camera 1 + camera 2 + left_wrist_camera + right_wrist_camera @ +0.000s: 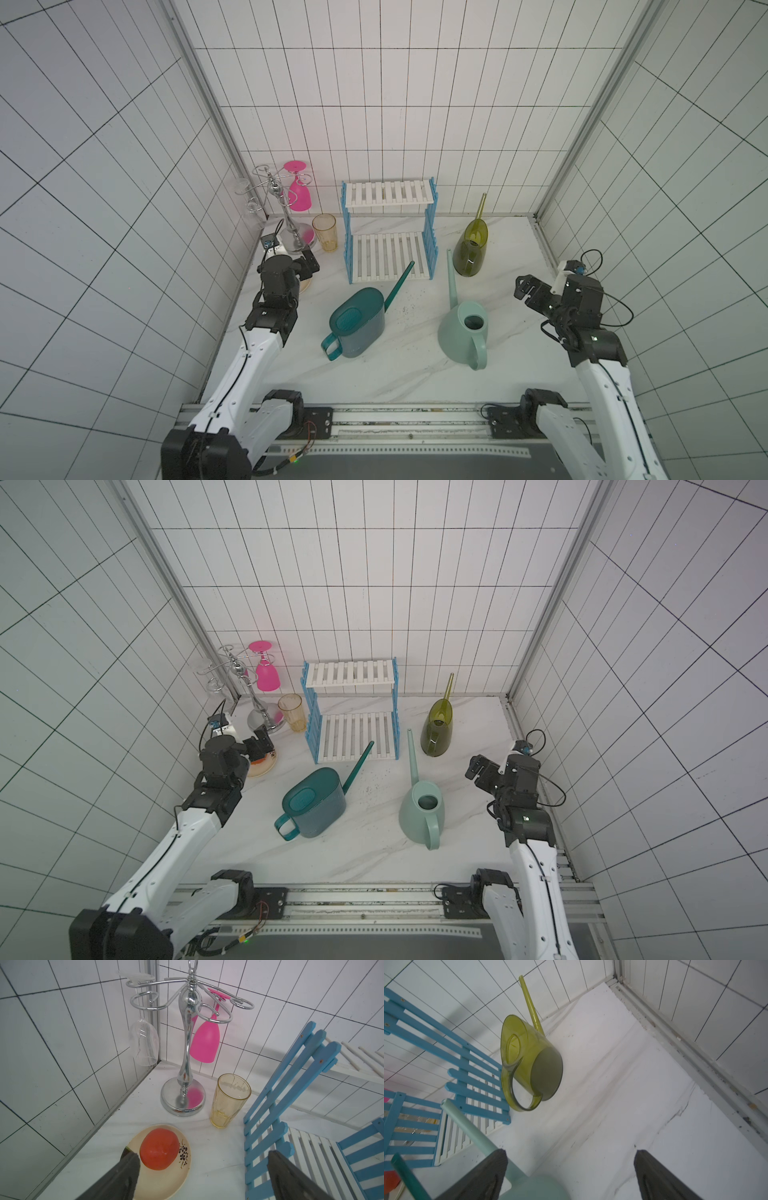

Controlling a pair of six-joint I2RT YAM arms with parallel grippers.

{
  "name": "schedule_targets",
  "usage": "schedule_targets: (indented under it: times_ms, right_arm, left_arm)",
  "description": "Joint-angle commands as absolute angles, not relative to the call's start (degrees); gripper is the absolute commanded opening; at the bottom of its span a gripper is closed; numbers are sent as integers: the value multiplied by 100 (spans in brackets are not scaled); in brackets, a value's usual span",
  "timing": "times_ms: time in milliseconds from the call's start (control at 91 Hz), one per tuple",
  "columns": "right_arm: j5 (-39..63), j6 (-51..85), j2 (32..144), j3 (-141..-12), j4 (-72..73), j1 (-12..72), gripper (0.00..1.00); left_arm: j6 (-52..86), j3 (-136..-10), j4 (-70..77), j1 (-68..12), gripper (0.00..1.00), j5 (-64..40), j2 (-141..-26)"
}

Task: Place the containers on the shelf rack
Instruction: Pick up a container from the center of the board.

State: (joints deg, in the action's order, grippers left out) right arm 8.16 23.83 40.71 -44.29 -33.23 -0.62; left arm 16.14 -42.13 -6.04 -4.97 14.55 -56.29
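Containers number three, all standing on the surface [395,382] and none on the shelf rack [388,257], whose two white shelves are bare. One dark teal watering can [357,322] stands in front of the rack, its handle toward the robot's left and its long spout slanting back so the tip reaches the lower shelf's front edge. One pale mint watering can [461,332] stands to its right, loop handle toward the robot, spout pointing back past the rack's right frame. One olive-green watering can [471,249] stands beside that frame, spout toward the back wall. Of the two end effectors, the left end effector [309,262] hangs released and empty above a plate [166,1180], with the teal can to its right and closer to the robot. The right end effector [525,291], likewise spread and empty, has the mint can just inward of it and the olive one ahead. By my judgement the right arm is nearer those two and the left arm nearer the teal.
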Motion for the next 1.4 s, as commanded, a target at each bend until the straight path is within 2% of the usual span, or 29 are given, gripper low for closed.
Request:
schedule_targets:
  times_ms: [0,231,385,473,693,935,1022,1088,1154,1264,1385]
  right_arm:
    - [1589,2399,3721,-4701,-4758,-35,99]
    - [2295,2399,3541,-5131,-5808,-35,100]
    - [2661,2146,3493,-5330,-6462,19,88]
    - [2328,2000,3516,-5559,-7065,294,86]
    - [1481,2421,3334,-5652,-7614,1295,83]
    - [224,3318,3754,-5403,-7167,3283,84]
    - [-312,3616,4131,-5406,-7038,4029,88]
    - [-661,3844,4478,-5418,-6881,4627,100]
    - [-1061,4056,4845,-5431,-6700,5153,99]
    - [-1446,4253,5480,-5483,-6451,5592,99]
    - [-1564,4306,5951,-5383,-6216,5702,99]
  left_arm:
    - [1805,-4418,-1346,-617,98,1007,-5404]
    - [1721,-4417,-1630,-687,98,964,-4875]
    - [1805,-4279,-1488,-690,98,863,-4818]
    - [1931,-4249,-1416,-686,98,759,-4964]
    - [2012,-4226,-1420,-695,98,841,-4975]
    - [1899,-4154,-1524,-705,98,977,-4730]
    - [1868,-4134,-1540,-705,98,969,-4689]
    - [1888,-4112,-1557,-708,98,988,-4698]
    - [1946,-4050,-1525,-703,98,978,-4721]
    - [2037,-4014,-1563,-703,98,864,-4777]
    - [2022,-3988,-1569,-706,98,830,-4735]
